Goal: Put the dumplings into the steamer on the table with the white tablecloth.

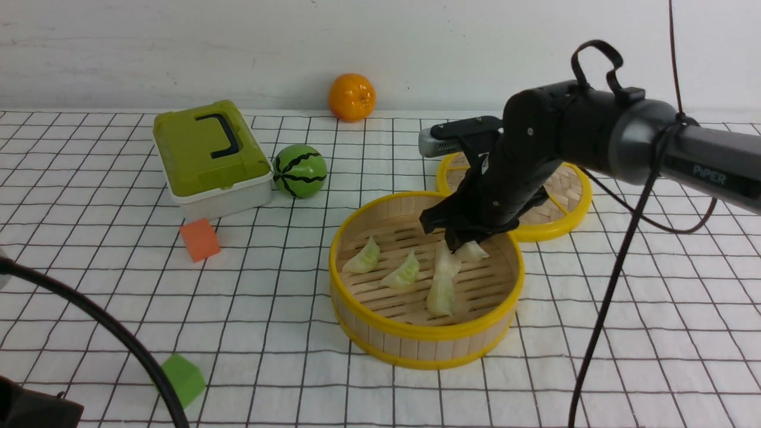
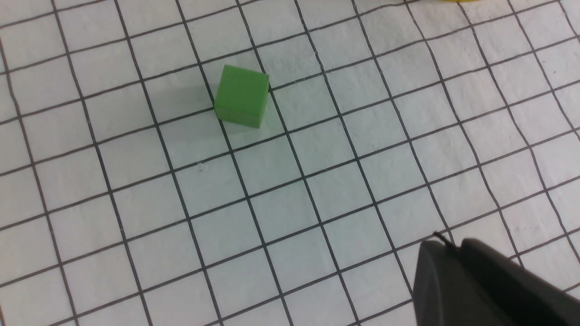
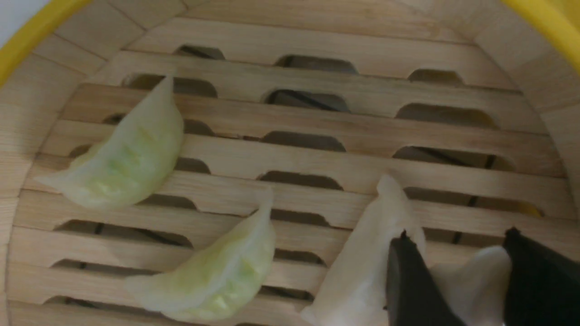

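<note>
In the steamer [image 1: 416, 351] right jaws pinch a dumpling [image 3: 471, 280]; seems light, squashy, grip its middle; left jaws unclear

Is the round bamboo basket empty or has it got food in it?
Not empty: the steamer has several dumplings lying on its slatted floor.
</note>
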Available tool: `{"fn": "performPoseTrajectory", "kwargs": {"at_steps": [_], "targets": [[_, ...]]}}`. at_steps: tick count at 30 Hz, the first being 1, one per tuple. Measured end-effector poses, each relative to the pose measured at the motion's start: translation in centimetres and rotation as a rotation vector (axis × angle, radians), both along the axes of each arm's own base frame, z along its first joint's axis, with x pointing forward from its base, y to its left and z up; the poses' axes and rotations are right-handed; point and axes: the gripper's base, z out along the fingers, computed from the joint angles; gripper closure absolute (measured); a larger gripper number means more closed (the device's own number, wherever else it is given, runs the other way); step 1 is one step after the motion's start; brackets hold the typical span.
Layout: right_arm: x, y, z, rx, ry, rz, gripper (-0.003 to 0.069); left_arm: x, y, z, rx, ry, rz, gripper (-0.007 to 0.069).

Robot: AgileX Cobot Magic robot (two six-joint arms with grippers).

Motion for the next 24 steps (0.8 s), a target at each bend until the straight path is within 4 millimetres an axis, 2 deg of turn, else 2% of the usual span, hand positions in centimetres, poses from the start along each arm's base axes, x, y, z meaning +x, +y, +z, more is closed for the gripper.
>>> {"fn": "performPoseTrajectory", "kwargs": {"at_steps": [3,7,8,9,11,12,14,17,19,20,21,24], "targets": [[0.1,-0.3,-0.2,-0.024,-0.004,-0.028,0.0352,0.0,0.0,0.0,0.0,0.0,0.0,0.0584],[-0.1,-0.4,0.6,-0.026,0.012,-0.051,0.0256,0.0,0.0,0.0,0.0,0.0,0.0,0.0584],[-0.4,-0.6,1.7,-0.027,0.015,-0.049,0.0216,0.0,0.0,0.0,0.001,0.001,0.0,0.0584],[-0.5,-0.6,2.0,-0.027,0.014,-0.047,0.0209,0.0,0.0,-0.1,0.001,0.001,0.0,0.0584],[-1.4,-1.0,4.7,-0.021,-0.009,-0.033,0.0197,-0.3,0.2,-0.4,-0.001,-0.001,0.001,0.0584],[-1.5,-1.0,4.7,-0.024,-0.006,-0.03,0.0197,-0.4,0.2,-0.5,-0.002,-0.002,0.001,0.0584],[-3.2,-1.8,8.7,-0.015,-0.057,-0.004,0.0224,-1.4,0.8,-1.0,-0.016,-0.015,0.009,0.0583],[-5.1,-2.6,11.8,0.006,-0.117,0.006,0.0282,-3.0,1.7,-1.6,-0.066,-0.06,0.033,0.058],[-7.3,-3.6,14.2,0.033,-0.183,0.009,0.0357,-4.4,2.4,-2.0,-0.126,-0.122,0.058,0.0579],[-7.8,-3.8,14.6,0.039,-0.195,0.008,0.0372,-4.6,2.5,-2.1,-0.142,-0.139,0.062,0.0578],[-9.4,-4.4,15.8,0.066,-0.246,0.008,0.042,-5.4,3.0,-2.4,-0.191,-0.192,0.078,0.0576],[-13.6,-6.0,17.0,0.138,-0.352,0.018,0.0552,-7.0,3.9,-3.0,-0.3,-0.316,0.104,0.0573]]}}
